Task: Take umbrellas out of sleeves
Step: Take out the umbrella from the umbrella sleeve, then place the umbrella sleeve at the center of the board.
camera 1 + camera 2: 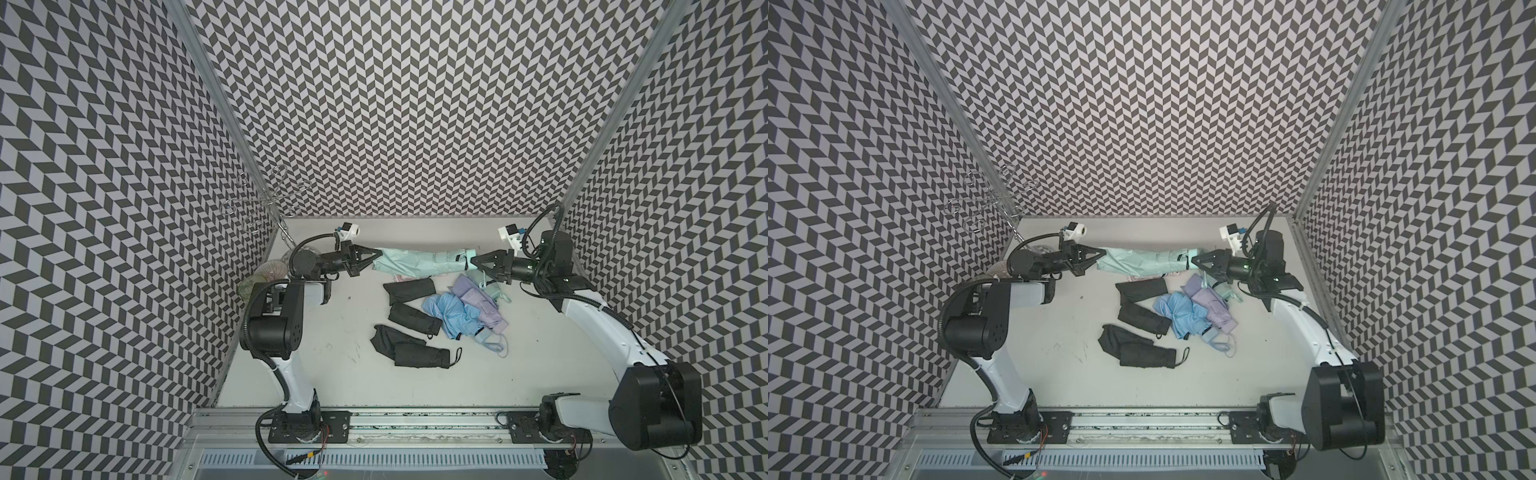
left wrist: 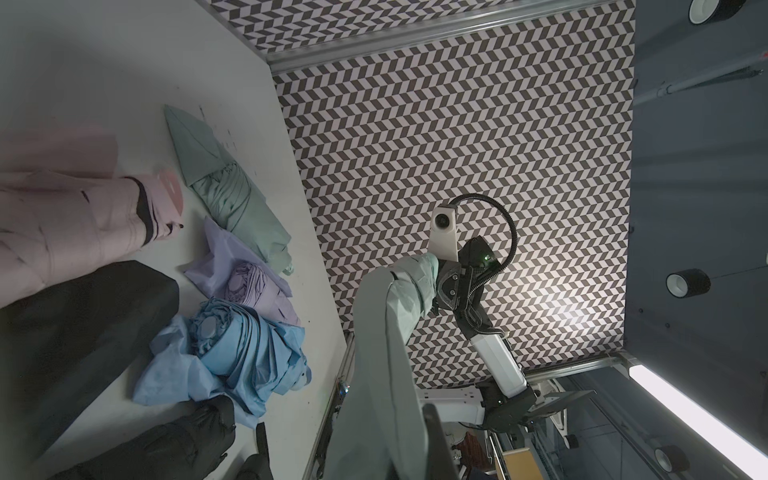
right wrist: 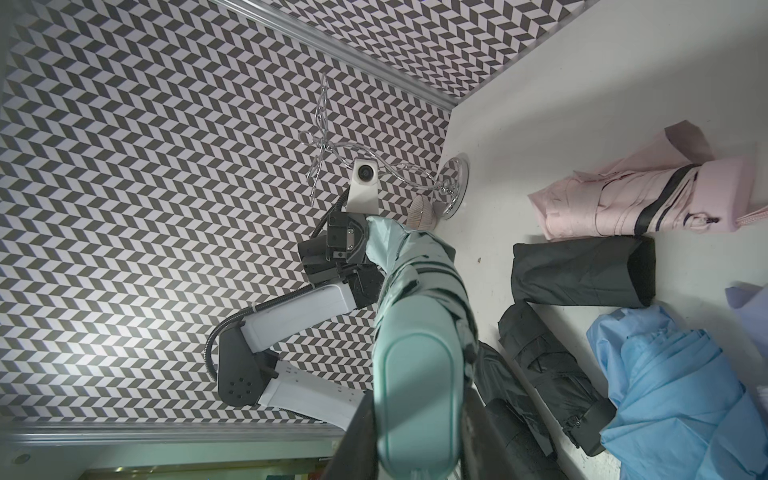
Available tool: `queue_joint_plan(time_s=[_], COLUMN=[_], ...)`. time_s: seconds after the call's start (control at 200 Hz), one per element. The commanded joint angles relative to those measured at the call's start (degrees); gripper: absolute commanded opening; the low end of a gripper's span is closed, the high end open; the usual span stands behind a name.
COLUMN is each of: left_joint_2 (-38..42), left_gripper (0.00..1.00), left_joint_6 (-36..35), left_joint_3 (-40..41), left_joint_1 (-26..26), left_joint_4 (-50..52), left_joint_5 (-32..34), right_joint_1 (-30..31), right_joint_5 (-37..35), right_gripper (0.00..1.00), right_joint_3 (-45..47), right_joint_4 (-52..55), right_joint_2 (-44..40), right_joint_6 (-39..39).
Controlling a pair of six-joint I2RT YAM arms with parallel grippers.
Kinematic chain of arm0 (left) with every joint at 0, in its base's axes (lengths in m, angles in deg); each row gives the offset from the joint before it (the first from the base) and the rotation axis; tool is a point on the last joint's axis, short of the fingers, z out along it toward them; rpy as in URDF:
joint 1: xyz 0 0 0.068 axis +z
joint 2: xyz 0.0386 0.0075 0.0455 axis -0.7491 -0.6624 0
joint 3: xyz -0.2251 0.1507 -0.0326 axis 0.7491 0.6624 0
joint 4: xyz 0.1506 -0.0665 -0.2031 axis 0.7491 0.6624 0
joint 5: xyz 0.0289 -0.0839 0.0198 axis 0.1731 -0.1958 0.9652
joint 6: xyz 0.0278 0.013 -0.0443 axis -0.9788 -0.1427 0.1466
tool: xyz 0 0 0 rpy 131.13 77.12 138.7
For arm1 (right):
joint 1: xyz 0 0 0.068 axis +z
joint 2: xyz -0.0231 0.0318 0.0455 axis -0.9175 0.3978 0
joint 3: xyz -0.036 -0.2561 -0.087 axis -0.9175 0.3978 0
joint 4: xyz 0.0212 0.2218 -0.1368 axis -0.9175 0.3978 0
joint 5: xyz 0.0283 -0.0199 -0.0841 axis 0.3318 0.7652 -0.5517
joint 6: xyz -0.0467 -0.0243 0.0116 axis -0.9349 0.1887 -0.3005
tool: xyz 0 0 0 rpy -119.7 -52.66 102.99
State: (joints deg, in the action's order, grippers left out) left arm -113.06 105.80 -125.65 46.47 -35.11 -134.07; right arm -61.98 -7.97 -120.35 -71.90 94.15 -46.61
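Note:
A mint umbrella (image 1: 444,259) (image 1: 1167,258) hangs level above the back of the table, stretched between my two grippers. Its mint sleeve (image 1: 395,262) (image 2: 374,374) covers the left part. My left gripper (image 1: 379,252) (image 1: 1101,251) (image 2: 409,451) is shut on the sleeve's closed end. My right gripper (image 1: 473,261) (image 1: 1194,260) (image 3: 417,440) is shut on the umbrella's mint handle (image 3: 417,395). On the table below lie a pink umbrella (image 3: 640,199), black umbrellas (image 1: 409,289) (image 1: 415,318) (image 1: 419,355), a light blue one (image 1: 453,316), a lavender one (image 1: 478,299) and another mint one (image 2: 232,195).
A wire stand (image 1: 270,199) rises in the back left corner, with ribbed glasses (image 1: 268,270) beside it behind my left arm. Patterned walls close in the table on three sides. A metal rail (image 1: 415,419) carrying both arm bases runs along the front edge.

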Motion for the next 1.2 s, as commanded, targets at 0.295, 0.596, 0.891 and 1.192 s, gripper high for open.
queue_joint_plan(time_s=[0.295, 0.596, 0.891, 1.192], left_joint_2=[3.56, -4.62, -17.62, -31.96], left_gripper=[0.0, 0.0, 0.0, 0.0], left_joint_6=[-4.34, -2.06, -33.46, -37.94], left_joint_3=[4.82, -3.95, -26.41, -36.16], left_joint_1=[6.44, 5.21, 2.22, 2.14], left_joint_4=[-2.08, -6.01, 34.13, 40.73], left_joint_5=[3.7, 6.46, 10.36, 13.02], right_joint_1=[-2.67, 0.27, 1.26, 1.46], right_joint_5=[-4.48, -1.4, -1.85, -1.32], right_gripper=[0.0, 0.0, 0.0, 0.0], right_joint_3=[-7.88, -8.33, -8.48, -9.37], right_joint_4=[-9.69, -20.19, -25.09, -27.15], right_joint_2=[-4.44, -0.72, 3.51, 8.17], right_joint_6=[3.59, 11.46, 14.18, 14.49])
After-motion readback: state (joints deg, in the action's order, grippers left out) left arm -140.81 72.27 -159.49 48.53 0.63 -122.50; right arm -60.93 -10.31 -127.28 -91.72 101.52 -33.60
